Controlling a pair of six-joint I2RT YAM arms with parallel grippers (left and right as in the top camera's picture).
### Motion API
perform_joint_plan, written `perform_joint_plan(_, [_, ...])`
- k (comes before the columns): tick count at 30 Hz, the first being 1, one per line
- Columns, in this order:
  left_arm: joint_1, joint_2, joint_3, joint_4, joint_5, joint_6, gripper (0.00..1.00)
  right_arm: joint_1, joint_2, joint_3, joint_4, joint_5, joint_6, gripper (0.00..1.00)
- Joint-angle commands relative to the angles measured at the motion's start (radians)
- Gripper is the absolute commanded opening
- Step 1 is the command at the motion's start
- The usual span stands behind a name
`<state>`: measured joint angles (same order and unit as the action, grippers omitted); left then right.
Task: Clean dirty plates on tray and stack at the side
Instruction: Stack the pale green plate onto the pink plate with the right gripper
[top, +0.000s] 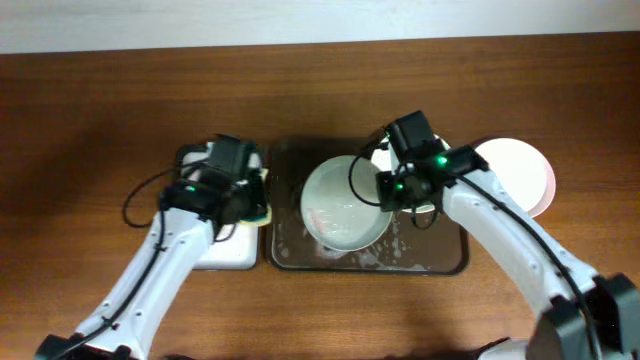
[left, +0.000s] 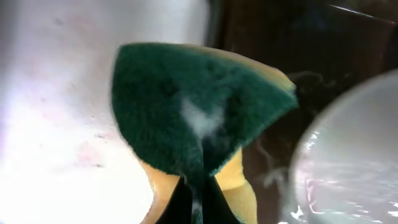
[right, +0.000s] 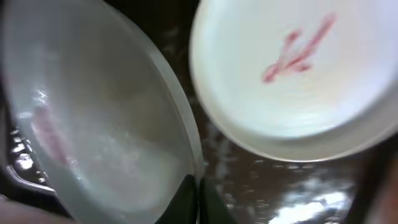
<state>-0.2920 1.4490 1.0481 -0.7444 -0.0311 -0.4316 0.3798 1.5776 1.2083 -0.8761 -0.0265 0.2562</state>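
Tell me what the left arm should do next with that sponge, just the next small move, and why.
Probably swing the left tool right and bring the sponge it grips down into the pale green plate. The right tool pinches that plate's rim on the brown tray, a red smear shows inside it, and the sponge sits off to the plate's side.

Left fingers (left: 181, 208), right fingers (right: 185, 202) pinched.

2 plates (top: 340, 212) in tray (top: 447, 256), 3rd plate (top: 517, 170) just R of it.
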Motion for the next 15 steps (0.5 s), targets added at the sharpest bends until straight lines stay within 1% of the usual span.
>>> perform_joint_plan(1, [0.122, -0.003, -0.006, 0.007, 0.069, 0.101, 0.0, 0.022, -0.085, 0.019, -0.012, 0.215, -0.052, 0.04])
perform_joint_plan(4, [0.182, 0.023, -0.007, 0.01, 0.069, 0.105, 0.0, 0.091, -0.124, 0.019, -0.011, 0.374, -0.069, 0.04])
perform_joint_plan(6, [0.205, 0.055, -0.007, 0.013, 0.069, 0.113, 0.0, 0.174, -0.135, 0.019, -0.011, 0.534, -0.069, 0.04])
perform_joint_plan(7, [0.208, 0.066, -0.007, 0.014, 0.069, 0.112, 0.0, 0.202, -0.135, 0.019, -0.011, 0.586, -0.069, 0.04])
perform_joint_plan(8, [0.21, 0.098, -0.007, 0.015, 0.069, 0.116, 0.0, 0.265, -0.135, 0.019, -0.01, 0.713, -0.069, 0.04])
perform_joint_plan(10, [0.21, 0.119, -0.007, 0.018, 0.069, 0.116, 0.0, 0.307, -0.135, 0.019, -0.006, 0.805, -0.069, 0.04])
perform_joint_plan(11, [0.21, 0.135, -0.007, 0.021, 0.069, 0.116, 0.0, 0.343, -0.135, 0.019, -0.003, 0.887, -0.069, 0.04])
perform_joint_plan(13, [0.21, 0.151, -0.007, 0.022, 0.069, 0.116, 0.0, 0.385, -0.135, 0.019, 0.004, 0.985, -0.069, 0.04])
perform_joint_plan(15, [0.21, 0.152, -0.007, 0.022, 0.069, 0.116, 0.0, 0.399, -0.135, 0.019, 0.008, 1.022, -0.069, 0.04])
